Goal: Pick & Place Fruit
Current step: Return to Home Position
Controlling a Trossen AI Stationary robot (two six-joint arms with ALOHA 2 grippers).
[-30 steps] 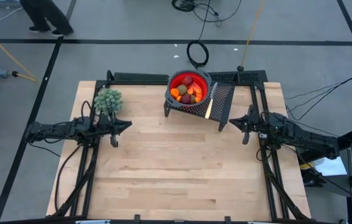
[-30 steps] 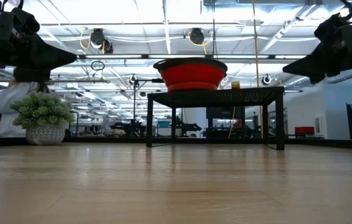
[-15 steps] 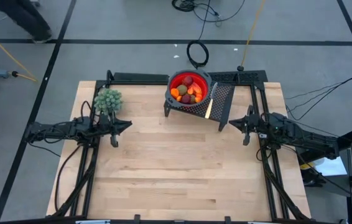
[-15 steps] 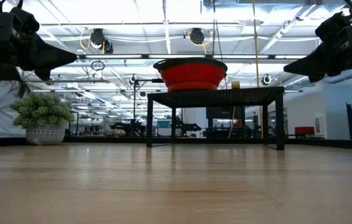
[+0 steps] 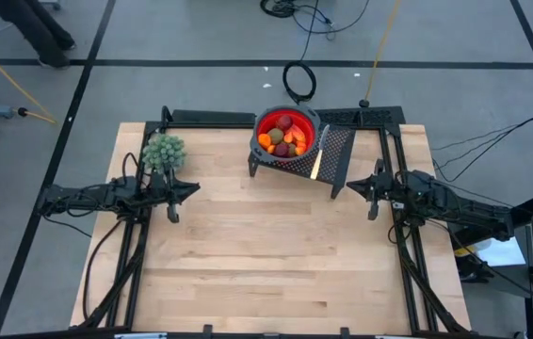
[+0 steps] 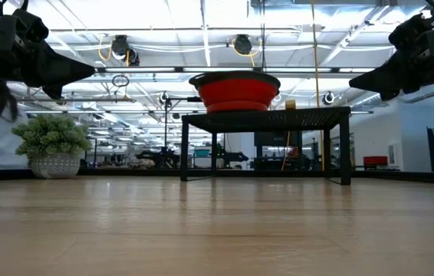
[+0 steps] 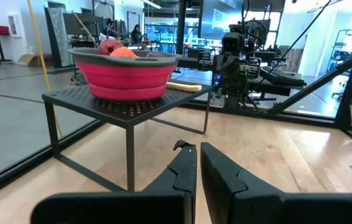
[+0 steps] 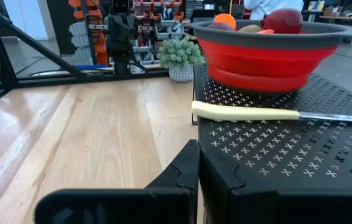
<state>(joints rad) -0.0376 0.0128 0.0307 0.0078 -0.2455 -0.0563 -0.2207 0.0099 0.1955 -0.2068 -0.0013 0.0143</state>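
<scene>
Still parked, left claw (image 5: 197, 188), right claw (image 5: 348, 185) closed, fruit (image 5: 283, 137) unmoved in bowl (image 5: 263, 121)

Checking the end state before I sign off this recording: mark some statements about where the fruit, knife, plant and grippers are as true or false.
1. The fruit lies inside the red strainer bowl on the shelf. True.
2. The knife lies on the bare table in front of the shelf. False: it lies on the shelf, beside the bowl.
3. The left gripper and the right gripper are both shut and hold nothing. True.
4. The green plant stands on the shelf next to the bowl. False: it stands on the table, near the left arm and apart from the shelf.
</scene>
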